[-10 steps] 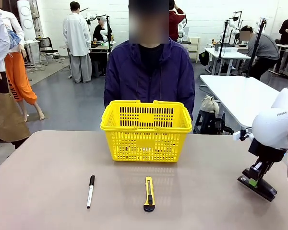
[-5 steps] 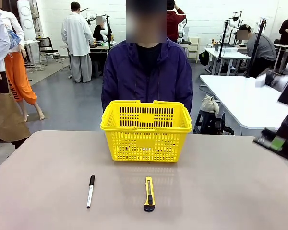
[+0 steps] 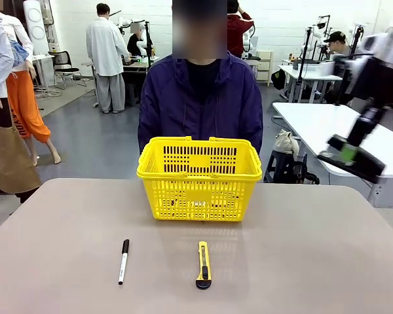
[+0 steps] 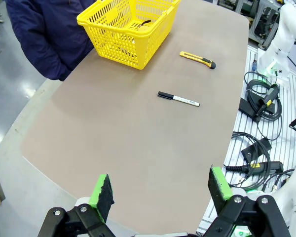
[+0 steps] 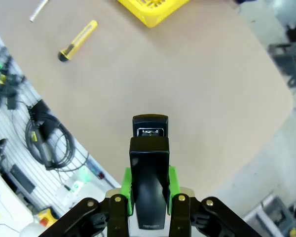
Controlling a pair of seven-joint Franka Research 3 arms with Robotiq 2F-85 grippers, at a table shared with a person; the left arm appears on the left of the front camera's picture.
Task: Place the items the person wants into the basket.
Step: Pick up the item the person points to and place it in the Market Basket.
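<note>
Right end effector (image 5: 149, 197) clamps stapler (image 5: 149, 163) above beige table (image 5: 197, 84); grey floor.

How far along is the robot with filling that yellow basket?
Something dark already lies inside the basket, though what it is can't be told. The right gripper is shut on the black stapler, lifted above the table, not yet at the basket. The left gripper is open and holds nothing.

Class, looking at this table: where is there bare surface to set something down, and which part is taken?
Free: the table right of the utility knife, left of the marker, and beside the basket. Taken: the middle strip, from marker and knife up to the basket.
</note>
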